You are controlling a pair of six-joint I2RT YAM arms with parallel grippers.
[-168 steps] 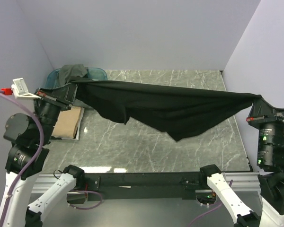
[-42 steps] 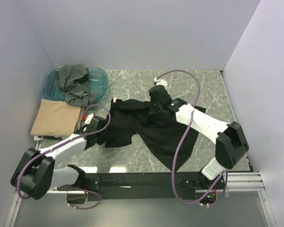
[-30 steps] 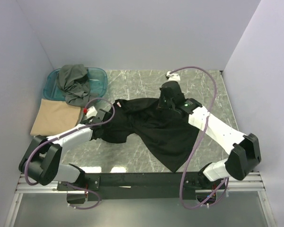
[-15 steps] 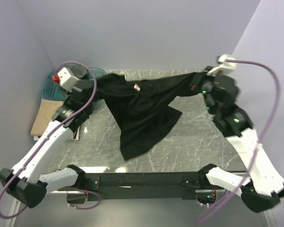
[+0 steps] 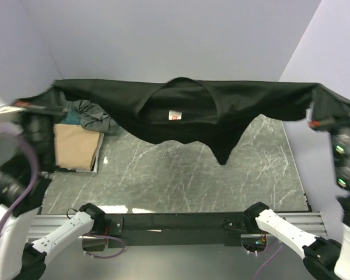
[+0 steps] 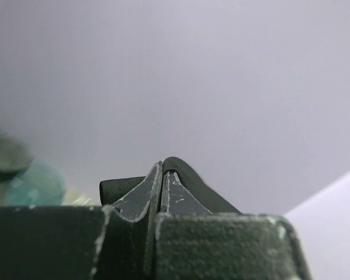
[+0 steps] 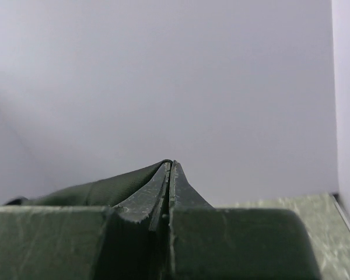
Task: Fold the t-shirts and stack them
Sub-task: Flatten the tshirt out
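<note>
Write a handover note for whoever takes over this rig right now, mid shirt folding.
Both shut: left gripper on one end of the black shirt, right gripper on the other.
It hangs stretched between them above the table, unfolded.
At the left lies the tan shirt, folded; the grey shirt is crumpled behind it.
Done: tan folded. To do: fold black, fold grey, stack all three.

top external: high behind bases, down onto grey marble surface (image 5: 163, 169) | wrists: tight along left pincer (image 6: 162, 168), right pincer (image 7: 170, 165), facing pale lilac wall (image 6: 221, 70) | shared: black cloth t-shirt (image 5: 221, 111)
</note>
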